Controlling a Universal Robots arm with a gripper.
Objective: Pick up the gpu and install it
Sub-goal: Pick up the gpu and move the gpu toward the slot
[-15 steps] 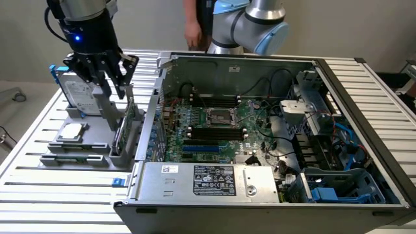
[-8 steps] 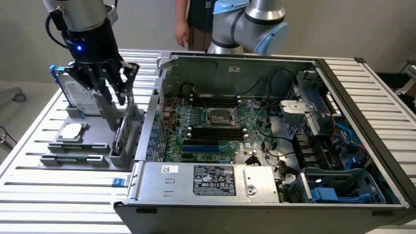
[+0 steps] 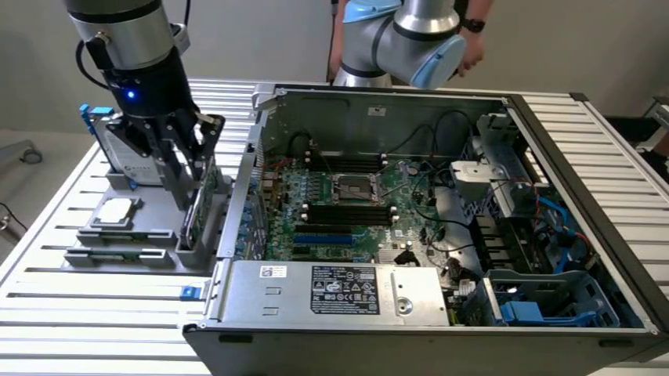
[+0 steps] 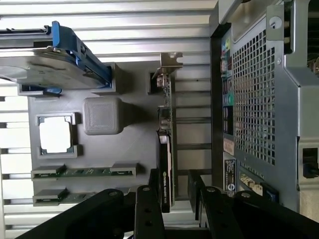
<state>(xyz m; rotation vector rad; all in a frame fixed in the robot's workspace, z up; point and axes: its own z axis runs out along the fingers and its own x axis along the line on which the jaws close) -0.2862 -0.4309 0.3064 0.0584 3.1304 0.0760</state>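
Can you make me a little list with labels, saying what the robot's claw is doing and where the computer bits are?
gripper: open, one finger on each side of the gpu
gpu: standing on edge in the grey holder, not lifted
hard drive: blue frame, in the same holder
chip: square, silver, lying flat in the holder
computer case: open, right beside the holder
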